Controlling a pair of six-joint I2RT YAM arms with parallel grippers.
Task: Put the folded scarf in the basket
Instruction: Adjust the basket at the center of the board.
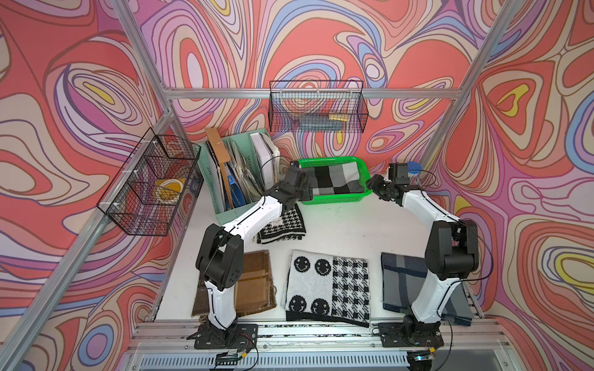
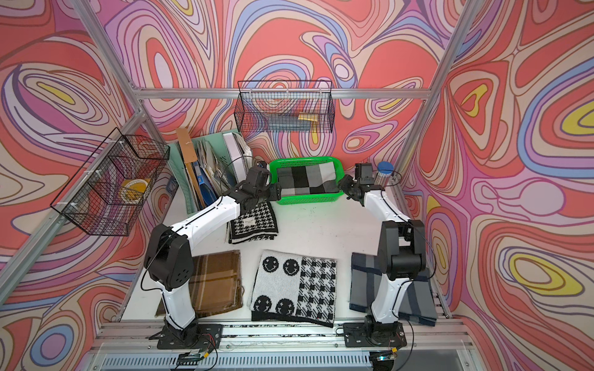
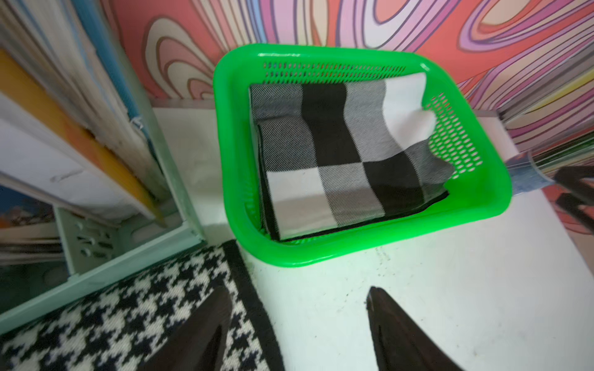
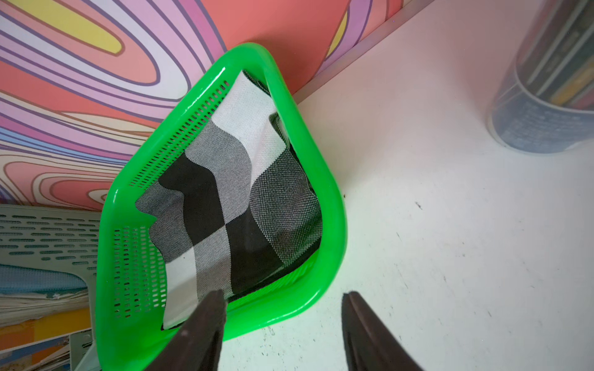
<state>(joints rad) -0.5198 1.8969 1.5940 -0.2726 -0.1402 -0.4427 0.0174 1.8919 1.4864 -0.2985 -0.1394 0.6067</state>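
The folded scarf (image 1: 334,181) (image 2: 307,180), checked in black, grey and white, lies inside the bright green basket (image 1: 334,199) (image 2: 305,200) at the back of the table. The wrist views show the scarf (image 3: 337,160) (image 4: 231,199) filling the basket (image 3: 231,160) (image 4: 334,208), with one corner riding up a perforated wall. My left gripper (image 1: 303,192) (image 3: 298,290) hovers open and empty at the basket's front left corner. At the basket's right end my right gripper (image 1: 373,187) (image 4: 284,294) is open, holding nothing.
A houndstooth scarf (image 1: 283,228) lies under the left arm. Smiley (image 1: 328,289), brown (image 1: 254,286) and grey-blue (image 1: 405,282) scarves lie along the front. A mint file holder (image 1: 231,173) stands left of the basket, a blue-lidded jar (image 1: 414,170) right. Black wire baskets (image 1: 151,186) (image 1: 318,106) hang on the frame.
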